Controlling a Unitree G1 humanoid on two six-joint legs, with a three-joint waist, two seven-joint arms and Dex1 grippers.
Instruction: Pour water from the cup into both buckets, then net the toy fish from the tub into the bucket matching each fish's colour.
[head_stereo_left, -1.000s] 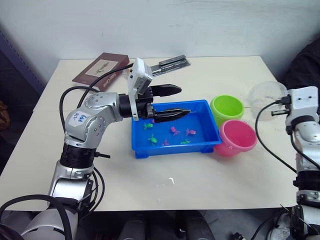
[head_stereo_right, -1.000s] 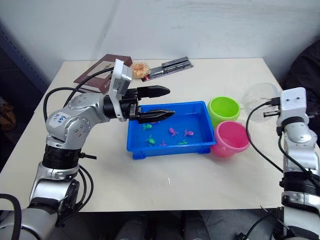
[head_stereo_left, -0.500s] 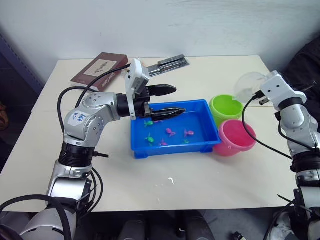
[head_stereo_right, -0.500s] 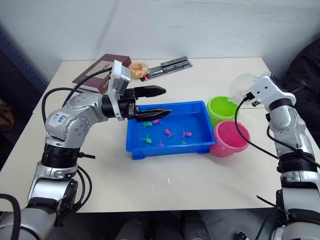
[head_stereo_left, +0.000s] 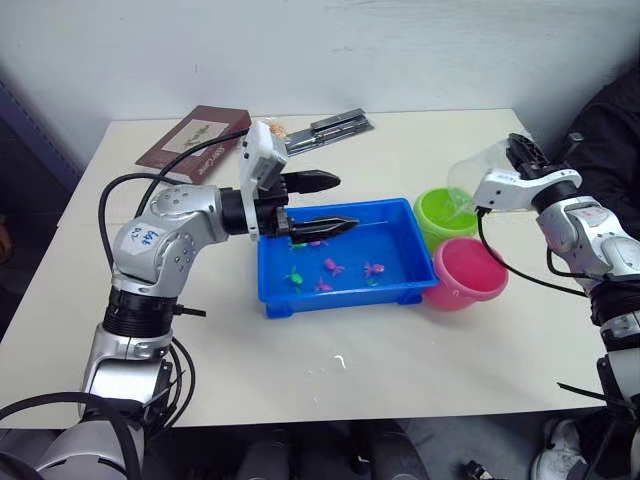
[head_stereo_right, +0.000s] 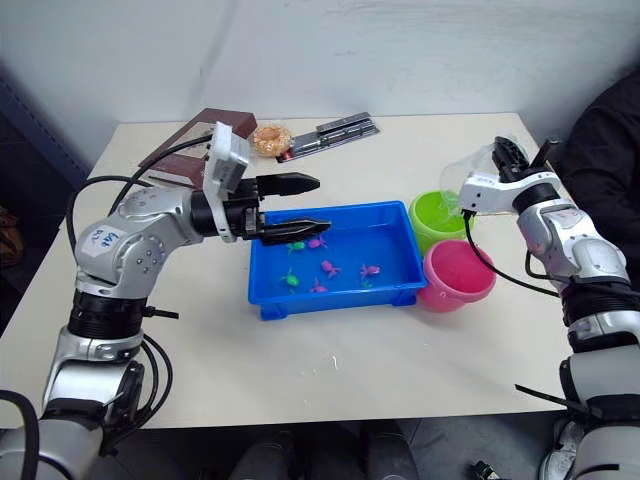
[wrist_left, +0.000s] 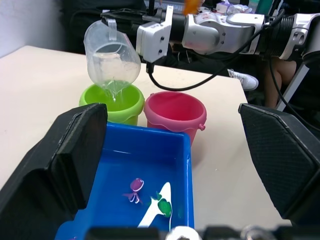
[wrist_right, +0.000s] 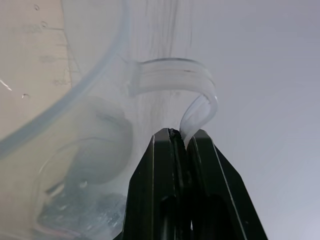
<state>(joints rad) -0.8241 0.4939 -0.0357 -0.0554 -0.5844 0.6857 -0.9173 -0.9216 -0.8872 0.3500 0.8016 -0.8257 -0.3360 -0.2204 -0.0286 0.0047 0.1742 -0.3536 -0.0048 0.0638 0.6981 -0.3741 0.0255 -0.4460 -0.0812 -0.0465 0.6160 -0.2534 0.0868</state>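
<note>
Hovering over the left end of the blue tub (head_stereo_left: 340, 262), the left gripper (head_stereo_left: 325, 203) is spread wide with nothing between its two black fingers, which point along the tub's long side toward the buckets. The tub is a shallow, glossy rectangular tray on the pale table (head_stereo_left: 300, 360); tiny pink and green toy fish (head_stereo_left: 330, 270) lie scattered in it, directly below and just ahead of that gripper. Just beside the tub's right end stand the green bucket (head_stereo_left: 448, 216), farther back, and the pink bucket (head_stereo_left: 468, 272), nearer; the two smooth round plastic pails touch or nearly touch. Above the green bucket, the right gripper (wrist_right: 181, 136) is pinched tight on the thin curved handle of the clear cup (wrist_left: 111, 56), which is tilted mouth-down, with water running from its lip into the green bucket. The pink bucket lies just on the robot's side of it, so the next pour likely needs only a short shift toward the robot.
</note>
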